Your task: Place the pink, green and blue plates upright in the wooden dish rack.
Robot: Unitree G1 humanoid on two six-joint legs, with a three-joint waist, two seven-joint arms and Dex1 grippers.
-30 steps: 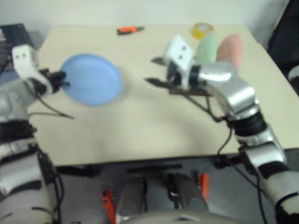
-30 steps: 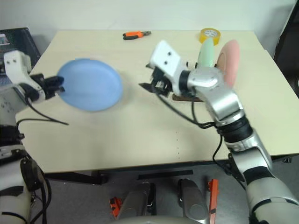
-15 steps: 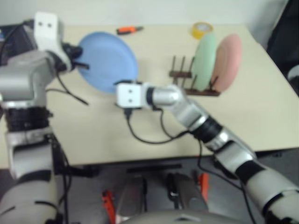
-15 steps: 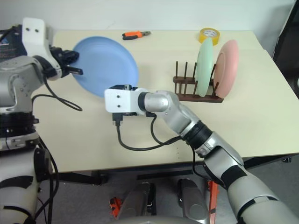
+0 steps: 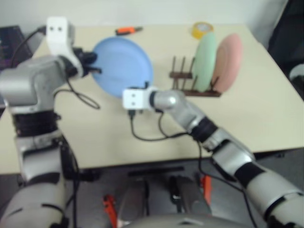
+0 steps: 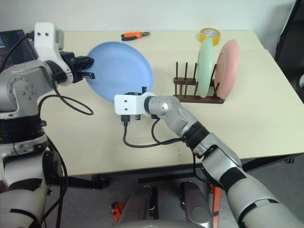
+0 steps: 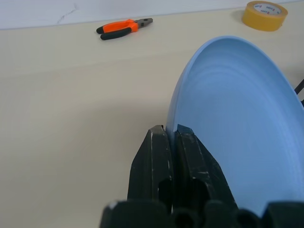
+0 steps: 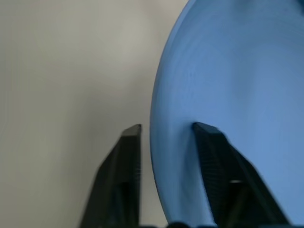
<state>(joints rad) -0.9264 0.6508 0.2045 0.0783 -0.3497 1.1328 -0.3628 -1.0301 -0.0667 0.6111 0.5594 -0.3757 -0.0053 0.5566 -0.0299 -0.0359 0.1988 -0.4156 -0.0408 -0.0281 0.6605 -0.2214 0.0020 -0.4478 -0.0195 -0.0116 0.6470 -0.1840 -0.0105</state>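
Note:
The blue plate [image 6: 121, 69] hangs tilted above the table's left half, and my left gripper [image 6: 88, 73] is shut on its left rim; the left wrist view shows both black fingers [image 7: 159, 156] pinching that rim. My right gripper [image 8: 164, 130] has reached across to the plate's lower edge and stands open, one finger on each side of the rim with a gap still showing. The green plate [image 6: 205, 66] and the pink plate [image 6: 229, 66] stand upright side by side at the right end of the wooden dish rack [image 6: 190, 97], whose left pegs are free.
Orange-handled pliers [image 6: 134, 34] lie at the table's far edge, and a yellow tape roll [image 6: 209, 34] sits behind the rack. My right forearm stretches across the table's middle. A dark device [image 6: 12, 40] sits at the far left corner.
My left arm carried the blue plate right and upward. My right arm swung left from the rack, dropped to the plate's lower edge, and its fingers narrowed around the rim.

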